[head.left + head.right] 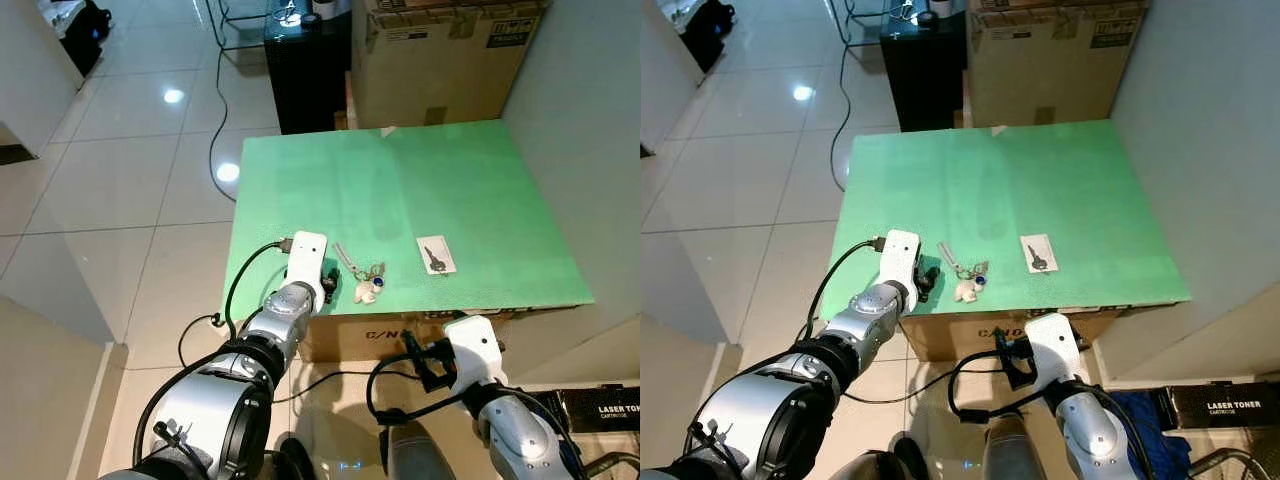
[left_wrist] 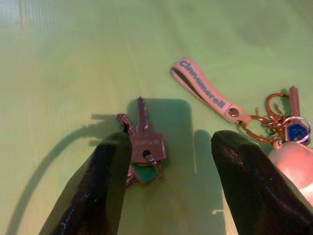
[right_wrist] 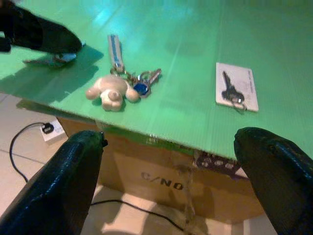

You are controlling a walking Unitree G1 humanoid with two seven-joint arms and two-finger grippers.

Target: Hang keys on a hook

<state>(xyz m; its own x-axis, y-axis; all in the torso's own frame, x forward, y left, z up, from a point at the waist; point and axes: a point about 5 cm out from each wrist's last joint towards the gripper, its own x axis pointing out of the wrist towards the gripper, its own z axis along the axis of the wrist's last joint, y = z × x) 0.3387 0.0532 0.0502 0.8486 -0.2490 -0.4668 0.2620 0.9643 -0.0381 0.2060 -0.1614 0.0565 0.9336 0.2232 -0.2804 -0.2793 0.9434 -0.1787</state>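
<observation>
A small set of keys with a green tag (image 2: 144,152) lies on the green table top (image 1: 400,190) near its front left corner. My left gripper (image 1: 328,283) is open over it, one finger on each side, and the left finger (image 2: 105,176) is close against the keys. Just to the right lies a key bunch (image 1: 365,280) with a pink strap (image 2: 203,90), a blue tag and a pale bear charm (image 3: 111,92). A single key on a white card (image 1: 436,255) rests further right. My right gripper (image 1: 425,362) hangs open in front of the table's front edge.
The green top rests on a cardboard box (image 3: 161,181). Behind the table stand a black cabinet (image 1: 305,70) and a large carton (image 1: 440,55). A wall runs along the right. A black cable (image 1: 215,120) trails over the tiled floor at left. A toner box (image 1: 600,410) lies low right.
</observation>
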